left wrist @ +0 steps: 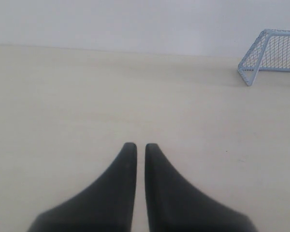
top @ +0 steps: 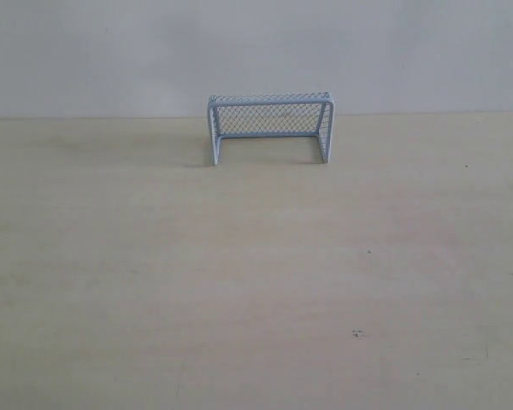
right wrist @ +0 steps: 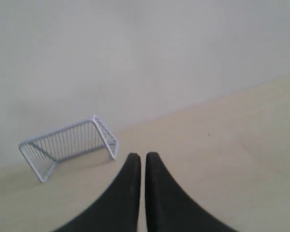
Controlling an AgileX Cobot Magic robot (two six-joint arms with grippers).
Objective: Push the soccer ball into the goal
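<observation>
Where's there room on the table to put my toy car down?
Almost all of the wooden table is bare: the whole wide front, up to the goal, and the strips on either side of the goal along the wall. Only the goal's spot at the back middle is taken.

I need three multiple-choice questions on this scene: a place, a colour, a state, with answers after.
1. The goal stands: A. near the table's far edge, before the wall; B. at the near edge; C. in a gripper.
2. Its frame is: A. red; B. pale blue-white; C. black.
3. The left gripper is: A. wide open; B. shut, empty; C. shut on the goal.
Answers: A, the wall rises just behind it; B, its tubes look pale blue; B, its fingers nearly touch, nothing between.
</observation>
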